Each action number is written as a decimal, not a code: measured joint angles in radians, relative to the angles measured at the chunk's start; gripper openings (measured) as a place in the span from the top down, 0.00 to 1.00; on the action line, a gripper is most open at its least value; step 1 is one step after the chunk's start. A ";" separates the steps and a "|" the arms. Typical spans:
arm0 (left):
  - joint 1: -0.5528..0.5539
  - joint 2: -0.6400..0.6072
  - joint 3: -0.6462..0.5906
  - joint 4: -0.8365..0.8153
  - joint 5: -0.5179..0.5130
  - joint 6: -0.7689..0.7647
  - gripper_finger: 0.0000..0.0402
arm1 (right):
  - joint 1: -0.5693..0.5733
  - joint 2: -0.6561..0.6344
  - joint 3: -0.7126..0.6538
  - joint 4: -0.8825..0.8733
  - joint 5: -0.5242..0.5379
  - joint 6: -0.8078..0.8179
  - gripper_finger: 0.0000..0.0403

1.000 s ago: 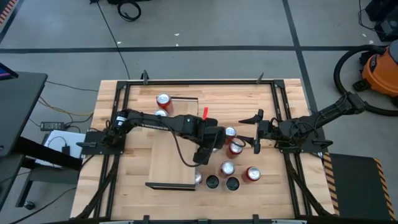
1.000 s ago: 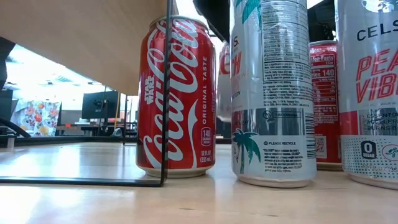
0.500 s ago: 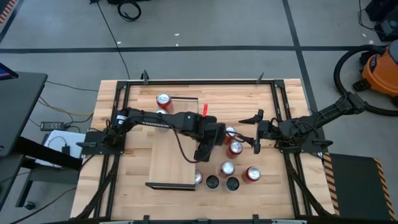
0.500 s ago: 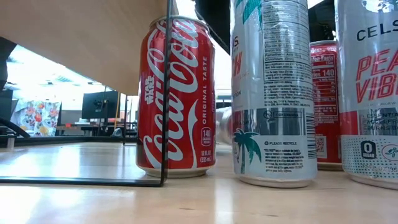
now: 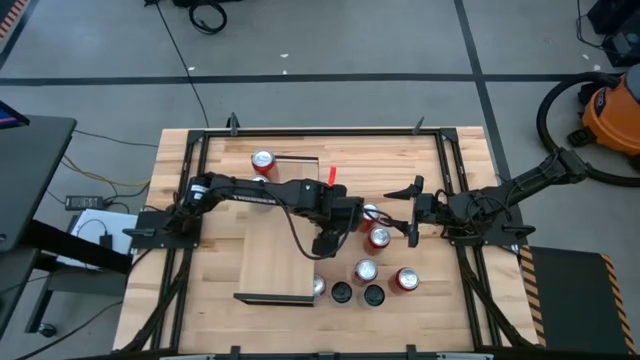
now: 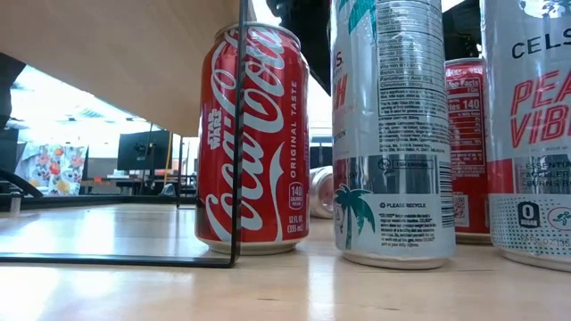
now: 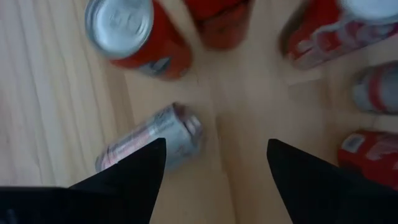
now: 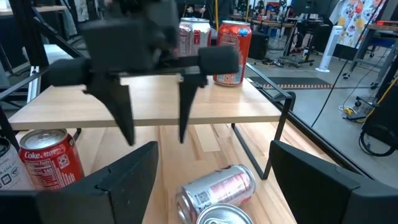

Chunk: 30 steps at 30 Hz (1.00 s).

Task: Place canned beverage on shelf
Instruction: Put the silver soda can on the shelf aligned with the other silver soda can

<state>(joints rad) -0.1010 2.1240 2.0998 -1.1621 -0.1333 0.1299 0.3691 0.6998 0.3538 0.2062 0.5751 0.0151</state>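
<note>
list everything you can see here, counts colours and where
shelf: one, pale wood board on black wire frame, mid table
cans on shelf: two, red and silver-red, upright at one end
standing cans: about seven, red, silver, dark-topped, on the tabletop right of the shelf
fallen can: one, silver and red, on its side among them
table: one, light butcher-block wood
vacuum: one, orange and black, on the floor at right
left gripper: dark, open, above the fallen can
right gripper: dark, open, waiting right of the cans
</note>
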 joint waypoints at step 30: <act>-0.141 -0.137 0.035 0.062 -0.120 0.003 0.39 | -0.005 0.362 0.205 -0.086 0.017 0.053 0.21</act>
<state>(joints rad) -0.2415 1.9868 2.1353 -1.0997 -0.2530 0.1326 0.3637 1.0616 0.5589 0.1198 0.5923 0.0677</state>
